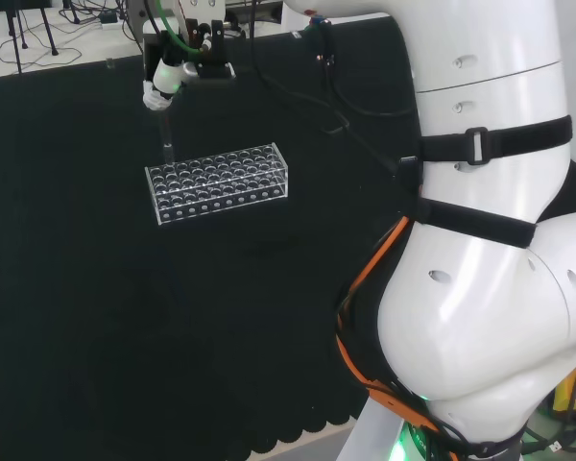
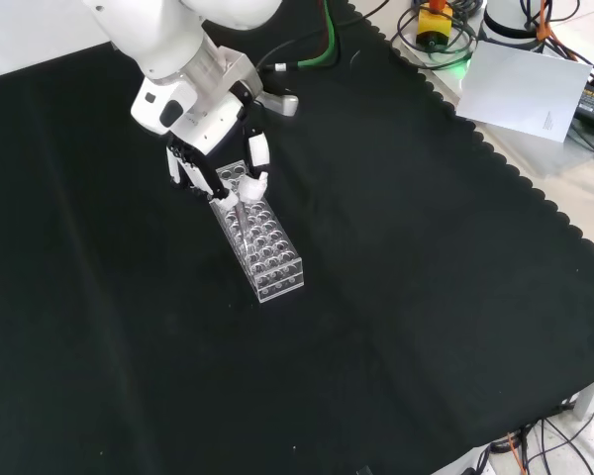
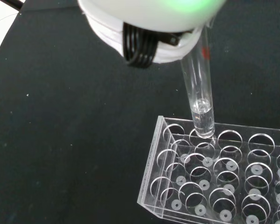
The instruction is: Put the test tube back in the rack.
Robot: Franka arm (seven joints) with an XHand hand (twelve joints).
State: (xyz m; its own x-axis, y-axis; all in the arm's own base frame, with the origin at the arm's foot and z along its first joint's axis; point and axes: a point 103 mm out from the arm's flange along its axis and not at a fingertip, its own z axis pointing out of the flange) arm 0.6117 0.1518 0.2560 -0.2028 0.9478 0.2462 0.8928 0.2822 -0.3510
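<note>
One glass tube (image 3: 199, 93) pinched near its top in our hand (image 2: 240, 163), its tip just over the second hole from one end of the rack (image 1: 218, 181) on the table (image 2: 396, 297). We'd guess it's light, slick, breakable; holding high keeps fingers off the rack.

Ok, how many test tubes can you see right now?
1. The test tube is held upright in the robot hand, its rounded bottom just above a hole near one end of the clear rack. The rack's visible holes look empty; clear glass could hide others.
</note>
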